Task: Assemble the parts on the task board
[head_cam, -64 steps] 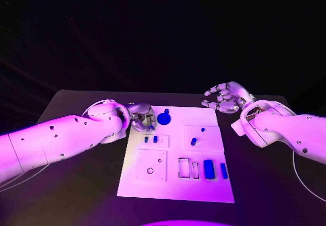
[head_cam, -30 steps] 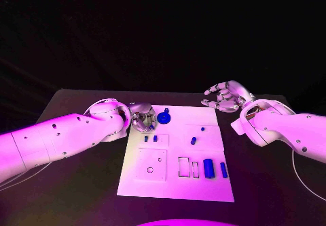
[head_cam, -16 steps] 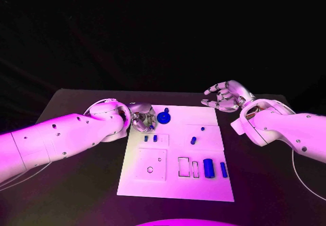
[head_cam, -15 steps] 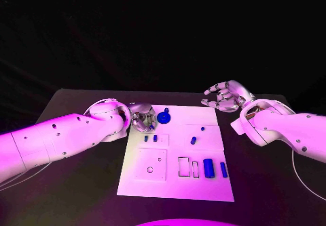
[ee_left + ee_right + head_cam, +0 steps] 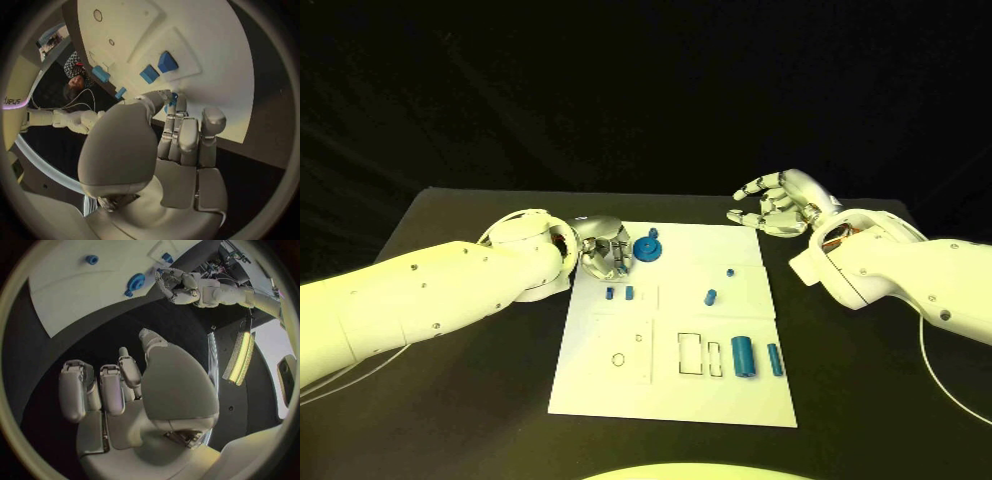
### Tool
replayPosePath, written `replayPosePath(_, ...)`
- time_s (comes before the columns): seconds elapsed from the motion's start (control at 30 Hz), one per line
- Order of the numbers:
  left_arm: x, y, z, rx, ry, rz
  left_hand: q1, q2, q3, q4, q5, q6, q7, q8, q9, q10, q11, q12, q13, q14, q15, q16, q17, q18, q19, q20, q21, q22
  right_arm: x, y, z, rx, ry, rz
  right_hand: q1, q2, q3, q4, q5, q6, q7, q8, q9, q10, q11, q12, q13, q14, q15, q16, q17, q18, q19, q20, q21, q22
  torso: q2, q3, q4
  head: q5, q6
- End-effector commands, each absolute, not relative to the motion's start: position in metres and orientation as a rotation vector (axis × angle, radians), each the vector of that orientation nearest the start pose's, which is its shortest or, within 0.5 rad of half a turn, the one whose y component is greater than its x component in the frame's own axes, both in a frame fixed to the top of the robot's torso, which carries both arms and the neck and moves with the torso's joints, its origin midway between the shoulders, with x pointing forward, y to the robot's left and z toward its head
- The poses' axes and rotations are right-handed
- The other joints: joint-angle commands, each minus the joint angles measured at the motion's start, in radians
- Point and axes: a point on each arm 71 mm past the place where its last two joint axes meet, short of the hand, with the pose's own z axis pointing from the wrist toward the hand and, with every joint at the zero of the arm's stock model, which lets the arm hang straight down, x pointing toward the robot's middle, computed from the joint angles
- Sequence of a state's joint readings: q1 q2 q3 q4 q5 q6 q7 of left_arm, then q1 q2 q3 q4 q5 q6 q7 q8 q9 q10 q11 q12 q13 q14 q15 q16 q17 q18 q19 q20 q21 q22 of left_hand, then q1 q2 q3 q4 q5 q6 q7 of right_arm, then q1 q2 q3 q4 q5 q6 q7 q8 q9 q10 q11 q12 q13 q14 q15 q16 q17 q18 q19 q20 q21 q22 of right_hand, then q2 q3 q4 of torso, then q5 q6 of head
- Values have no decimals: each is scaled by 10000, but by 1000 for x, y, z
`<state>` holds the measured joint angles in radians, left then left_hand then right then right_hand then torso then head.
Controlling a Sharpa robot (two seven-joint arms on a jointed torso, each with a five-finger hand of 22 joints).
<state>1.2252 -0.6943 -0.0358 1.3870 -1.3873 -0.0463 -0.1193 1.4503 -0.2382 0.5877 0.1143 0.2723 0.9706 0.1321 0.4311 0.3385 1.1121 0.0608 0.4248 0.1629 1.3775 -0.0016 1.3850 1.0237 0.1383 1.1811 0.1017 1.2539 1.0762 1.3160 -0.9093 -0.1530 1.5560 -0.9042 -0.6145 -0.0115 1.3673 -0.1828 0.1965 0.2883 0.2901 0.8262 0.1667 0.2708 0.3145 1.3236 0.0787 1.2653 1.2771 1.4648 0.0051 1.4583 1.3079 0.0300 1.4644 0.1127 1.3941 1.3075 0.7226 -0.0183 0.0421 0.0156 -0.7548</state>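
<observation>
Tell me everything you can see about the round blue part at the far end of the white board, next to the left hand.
The round blue part is a flat disc with a small knob or stub on its far side, plastic by the look of it. It lies on the white board near the far edge, on the left half. The left hand sits right beside it with fingers curled; whether they touch it cannot be told. The right wrist view shows the same.
</observation>
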Motion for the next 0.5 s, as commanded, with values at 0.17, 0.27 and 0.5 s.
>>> replayPosePath(0.17, 507, 158, -196, 2179, 19030, -6753, 26, 97, 24, -55, -49, 78, -19, 19, 20, 77, 13, -67, 14, 49, -26, 38, 14, -176, 67, 34, 66, 12, 490, -240, -157, 3882, 14957, 8139, -97, 24, 39, -10, 62, 39, -52, 68, -9, 66, -34, 21, -9, 470, -50, -36, 125, 138, 87, -63, -7, 1638, -4, -4, 3, -8, -17)
replayPosePath(0.27, 507, 158, -196, 2198, 19096, -6731, 26, 97, 24, -55, -49, 78, -19, 19, 20, 77, 13, -67, 14, 49, -26, 38, 14, -176, 67, 34, 66, 12, 490, -240, -157, 3881, 14960, 8140, -97, 24, 39, -10, 62, 39, -52, 68, -9, 66, -34, 21, -9, 470, -50, -36, 125, 138, 87, -63, -7, 1638, -4, -1, 8, -11, -23)
replayPosePath(0.5, 507, 160, -198, 2246, 19373, -6568, 26, 99, 21, -78, -52, 114, -22, 11, 29, 118, 7, -88, 23, 50, -32, 35, -3, -175, 65, 29, 65, 9, 490, -240, -157, 3882, 14973, 8137, -97, 24, 39, -10, 62, 39, -52, 68, -9, 66, -34, 21, -9, 470, -50, -36, 125, 138, 87, -63, -7, 1638, -8, 1, 6, -10, -39)
